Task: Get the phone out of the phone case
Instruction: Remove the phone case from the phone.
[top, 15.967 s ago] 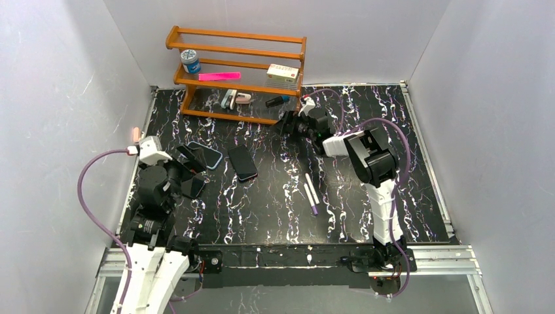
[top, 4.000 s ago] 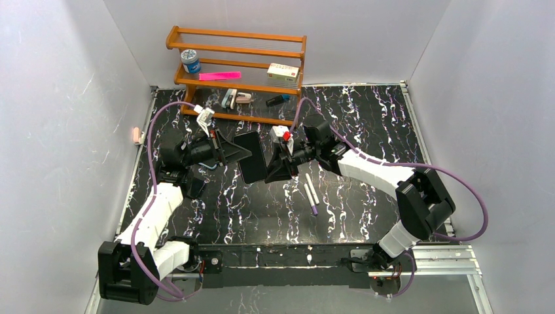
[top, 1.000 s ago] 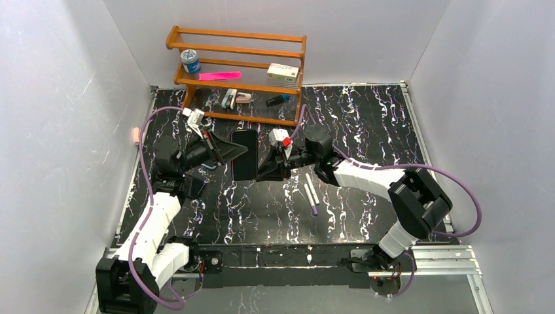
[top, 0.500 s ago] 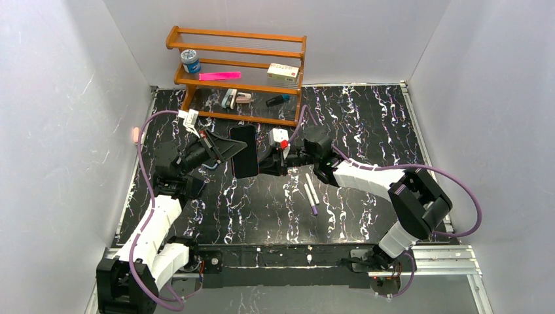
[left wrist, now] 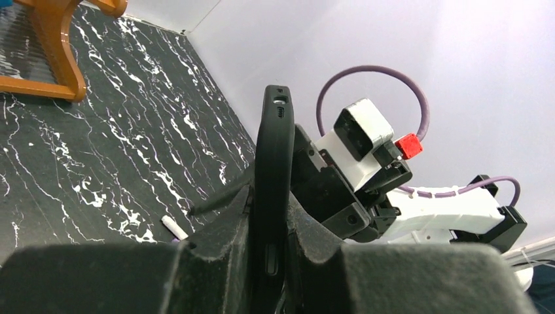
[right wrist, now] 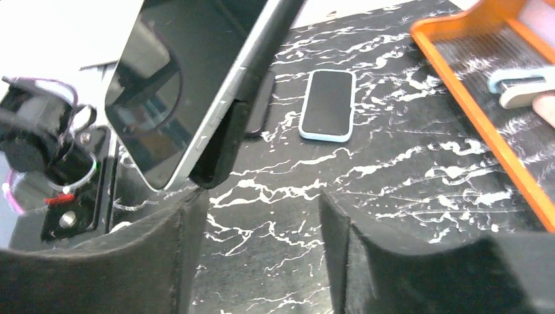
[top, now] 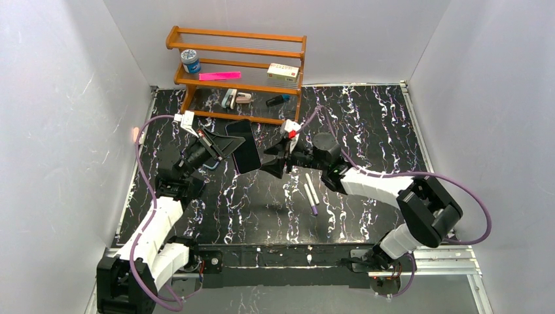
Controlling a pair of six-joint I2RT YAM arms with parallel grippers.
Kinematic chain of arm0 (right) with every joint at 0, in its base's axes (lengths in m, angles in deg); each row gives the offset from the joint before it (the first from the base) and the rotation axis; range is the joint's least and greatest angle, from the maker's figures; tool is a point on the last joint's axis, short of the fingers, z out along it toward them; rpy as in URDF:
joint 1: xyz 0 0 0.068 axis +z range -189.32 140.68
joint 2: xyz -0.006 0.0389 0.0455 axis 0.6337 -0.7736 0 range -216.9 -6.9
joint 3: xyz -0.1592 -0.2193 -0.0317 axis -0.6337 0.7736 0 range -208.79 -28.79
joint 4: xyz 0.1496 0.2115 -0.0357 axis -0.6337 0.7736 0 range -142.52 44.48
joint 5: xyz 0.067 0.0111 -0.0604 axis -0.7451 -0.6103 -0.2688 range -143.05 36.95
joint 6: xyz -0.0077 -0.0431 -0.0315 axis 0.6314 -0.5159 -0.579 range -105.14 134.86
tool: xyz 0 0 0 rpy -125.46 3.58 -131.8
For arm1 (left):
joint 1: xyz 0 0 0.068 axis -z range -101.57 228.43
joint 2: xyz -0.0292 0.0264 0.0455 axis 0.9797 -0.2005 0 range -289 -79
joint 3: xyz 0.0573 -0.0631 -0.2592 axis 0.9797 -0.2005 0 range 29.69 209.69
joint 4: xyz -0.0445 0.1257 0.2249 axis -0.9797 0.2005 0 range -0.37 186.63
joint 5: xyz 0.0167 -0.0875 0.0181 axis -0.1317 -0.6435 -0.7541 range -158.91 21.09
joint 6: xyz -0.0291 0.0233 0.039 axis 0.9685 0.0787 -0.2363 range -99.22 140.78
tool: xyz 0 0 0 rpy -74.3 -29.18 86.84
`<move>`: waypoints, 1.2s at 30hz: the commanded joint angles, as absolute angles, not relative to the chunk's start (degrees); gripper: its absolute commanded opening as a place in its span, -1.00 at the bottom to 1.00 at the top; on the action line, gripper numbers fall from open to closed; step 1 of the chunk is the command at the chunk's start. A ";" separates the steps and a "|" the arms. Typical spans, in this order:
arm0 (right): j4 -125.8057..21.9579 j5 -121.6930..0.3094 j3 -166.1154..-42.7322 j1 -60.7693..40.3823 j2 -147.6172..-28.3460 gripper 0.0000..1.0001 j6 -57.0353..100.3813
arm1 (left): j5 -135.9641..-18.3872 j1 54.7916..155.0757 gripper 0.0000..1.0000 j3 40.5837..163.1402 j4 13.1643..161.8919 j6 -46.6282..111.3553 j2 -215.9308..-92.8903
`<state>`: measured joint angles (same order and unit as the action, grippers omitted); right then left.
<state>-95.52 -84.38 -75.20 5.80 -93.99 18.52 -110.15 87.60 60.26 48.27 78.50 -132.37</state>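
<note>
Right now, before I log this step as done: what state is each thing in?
phone, screen dark, held in the air, one corner out of its case
phone case, gripped edge-on, parted from the phone at one corner
left gripper, shut on the phone case
right gripper, open, empty, beside the phone
blue-cased phone, flat on the table, screen up and dark
pens, lying loose on the table

Dark phone (right wrist: 190, 72) tilted, partly inside black case (right wrist: 224, 152).
</note>
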 commanded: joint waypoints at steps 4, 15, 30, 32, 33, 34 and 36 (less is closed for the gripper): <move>-95.87 -66.65 -71.08 2.14 -85.37 0.97 33.12 | -104.72 89.58 -1.00 59.69 44.65 81.72 -131.47; -86.46 -73.86 -71.57 1.72 -76.94 0.87 50.29 | -96.70 89.60 -1.00 58.38 43.66 83.27 -131.22; -102.52 -88.72 -72.69 1.75 -85.13 0.04 73.98 | -95.99 89.65 -1.00 56.68 40.85 87.75 -131.47; -102.69 -88.73 -72.73 1.80 -85.37 0.03 74.07 | -96.05 89.64 -1.00 56.59 40.33 88.27 -131.60; -102.81 -88.78 -72.73 1.81 -85.65 0.03 74.17 | -96.05 89.61 -1.00 56.58 40.02 88.58 -131.71; -103.09 -88.97 -72.88 1.81 -85.84 0.02 74.30 | -96.17 89.64 -1.00 56.59 39.72 88.82 -131.80; -103.62 -89.35 -73.16 1.78 -86.35 0.03 74.72 | -96.29 89.68 -1.00 56.54 39.10 89.39 -132.08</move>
<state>-98.50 -87.49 -71.01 1.58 -85.82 72.66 -96.75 89.53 56.35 45.45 87.52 -132.72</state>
